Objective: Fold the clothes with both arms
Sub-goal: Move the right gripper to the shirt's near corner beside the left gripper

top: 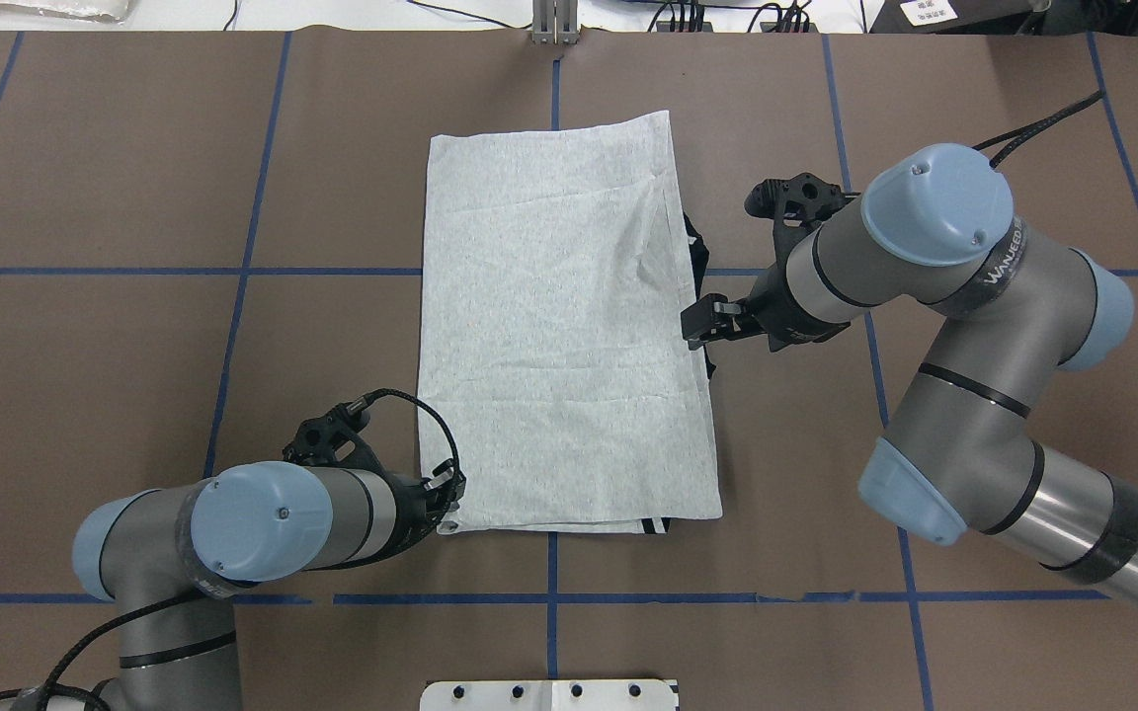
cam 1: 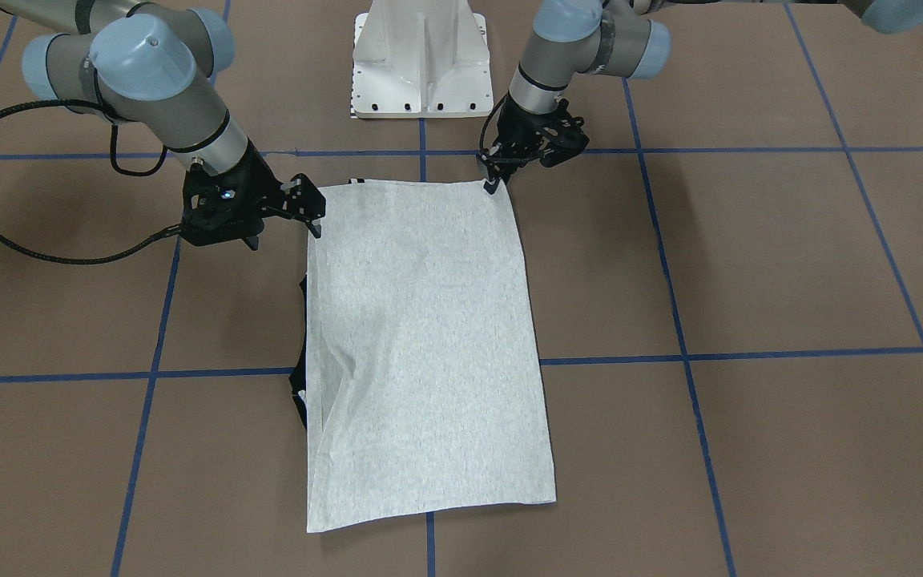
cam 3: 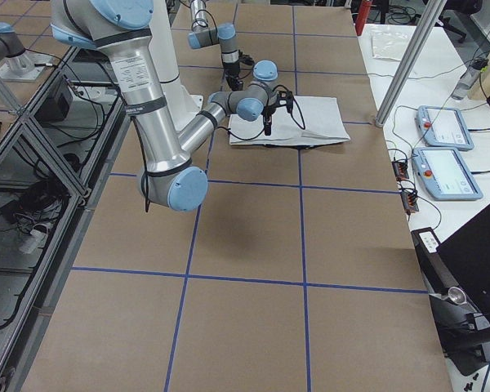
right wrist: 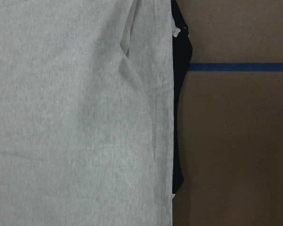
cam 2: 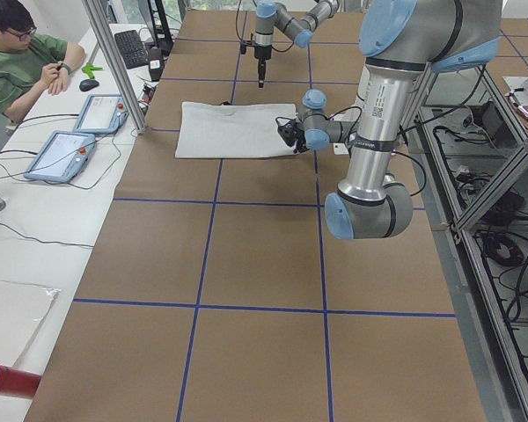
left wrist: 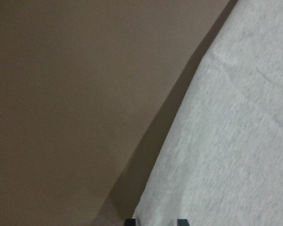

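The light grey T-shirt (cam 1: 421, 336) (top: 559, 326) lies flat on the brown table, folded into a long rectangle with its plain side up. Black trim (top: 695, 247) (right wrist: 179, 94) peeks out along the edge on my right. My left gripper (cam 1: 493, 183) (top: 448, 509) is low at the shirt's near left corner. It is closing on that corner, and grey cloth (left wrist: 226, 141) fills the space between its fingertips (left wrist: 131, 221). My right gripper (cam 1: 311, 210) (top: 699, 324) hovers open just beside the shirt's right edge, holding nothing. The printed front is hidden.
The white pedestal base (cam 1: 421, 64) stands at the robot's side of the table. Blue tape lines (top: 243, 296) grid the brown surface. A seated person (cam 2: 18, 61) and tablets (cam 2: 62, 154) (cam 3: 445, 126) are on the white bench beyond the table's far edge.
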Action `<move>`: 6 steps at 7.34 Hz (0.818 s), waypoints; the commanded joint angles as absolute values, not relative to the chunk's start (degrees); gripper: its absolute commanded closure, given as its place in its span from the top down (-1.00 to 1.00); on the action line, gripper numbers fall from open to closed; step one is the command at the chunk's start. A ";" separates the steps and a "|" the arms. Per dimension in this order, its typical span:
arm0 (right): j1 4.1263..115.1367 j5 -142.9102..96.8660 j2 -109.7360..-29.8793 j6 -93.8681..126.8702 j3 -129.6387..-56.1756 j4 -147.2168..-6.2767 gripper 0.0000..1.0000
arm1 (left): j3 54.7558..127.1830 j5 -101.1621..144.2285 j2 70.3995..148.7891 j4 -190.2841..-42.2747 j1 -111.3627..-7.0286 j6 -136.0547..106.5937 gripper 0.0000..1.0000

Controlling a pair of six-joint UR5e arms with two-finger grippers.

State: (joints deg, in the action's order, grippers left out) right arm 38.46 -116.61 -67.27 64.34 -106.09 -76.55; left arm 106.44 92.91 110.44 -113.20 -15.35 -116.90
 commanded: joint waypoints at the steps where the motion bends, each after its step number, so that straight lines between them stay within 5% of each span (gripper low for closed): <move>1: 38.15 -116.46 -67.24 64.34 -106.17 -76.55 1.00 | 106.78 93.16 110.39 -113.20 -15.38 -116.72 -0.93; 6: 27.82 -107.27 -65.75 82.72 -106.00 -77.25 1.00 | 109.78 93.34 111.01 -112.85 -16.00 -116.72 -1.00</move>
